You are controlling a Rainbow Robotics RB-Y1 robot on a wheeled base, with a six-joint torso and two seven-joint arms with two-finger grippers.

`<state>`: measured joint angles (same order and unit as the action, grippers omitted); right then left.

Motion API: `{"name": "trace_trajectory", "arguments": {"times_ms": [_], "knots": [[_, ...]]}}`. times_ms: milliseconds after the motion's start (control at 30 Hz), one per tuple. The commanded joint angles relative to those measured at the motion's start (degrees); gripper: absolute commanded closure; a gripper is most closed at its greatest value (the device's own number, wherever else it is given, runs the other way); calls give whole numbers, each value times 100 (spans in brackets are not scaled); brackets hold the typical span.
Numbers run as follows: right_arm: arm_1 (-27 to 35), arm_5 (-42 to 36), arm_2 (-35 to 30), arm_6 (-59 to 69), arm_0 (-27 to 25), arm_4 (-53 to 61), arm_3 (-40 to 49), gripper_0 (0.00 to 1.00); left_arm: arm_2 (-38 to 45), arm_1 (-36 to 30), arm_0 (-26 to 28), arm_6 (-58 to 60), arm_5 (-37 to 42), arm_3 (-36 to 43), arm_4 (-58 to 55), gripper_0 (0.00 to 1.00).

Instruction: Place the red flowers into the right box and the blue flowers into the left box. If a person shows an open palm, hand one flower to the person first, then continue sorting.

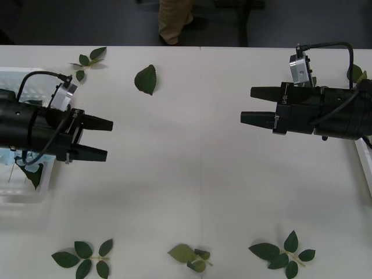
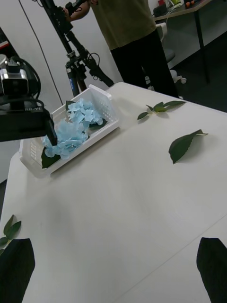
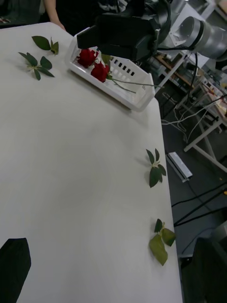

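Note:
Both arms hover over the white table with nothing held. My left gripper [image 1: 109, 139] is open, just beside the left box [image 1: 23, 199]. Pale-blue flowers [image 2: 73, 125] lie inside that left box [image 2: 111, 124]. On the opposite side my right gripper [image 1: 246, 105] is open too, near the right box [image 1: 365, 163], of which an edge shows. Two red flowers [image 3: 93, 66] lie in the right box [image 3: 135, 98], their stems running along it. A person [image 1: 174, 20] in khaki trousers stands beyond the far table edge. The open palm is out of view.
Loose green leaf sprigs lie scattered: a single leaf [image 1: 146, 79] and a sprig [image 1: 90, 58] at the back, with three clusters [image 1: 81, 260] [image 1: 189, 256] [image 1: 282, 253] along the front edge. A tripod [image 2: 75, 61] stands behind the left box.

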<state>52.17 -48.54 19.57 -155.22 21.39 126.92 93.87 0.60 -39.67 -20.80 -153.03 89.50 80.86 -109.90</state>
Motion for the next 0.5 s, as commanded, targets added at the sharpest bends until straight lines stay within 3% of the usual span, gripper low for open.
{"name": "trace_trajectory", "arguments": {"times_ms": [33,500], "knots": [[30,37,30,22,181,61,167,0,265,521,392,-197,-451,343,382,0],[30,37,30,22,181,61,167,0,318,811,419,-197,-750,484,778,0]]}}
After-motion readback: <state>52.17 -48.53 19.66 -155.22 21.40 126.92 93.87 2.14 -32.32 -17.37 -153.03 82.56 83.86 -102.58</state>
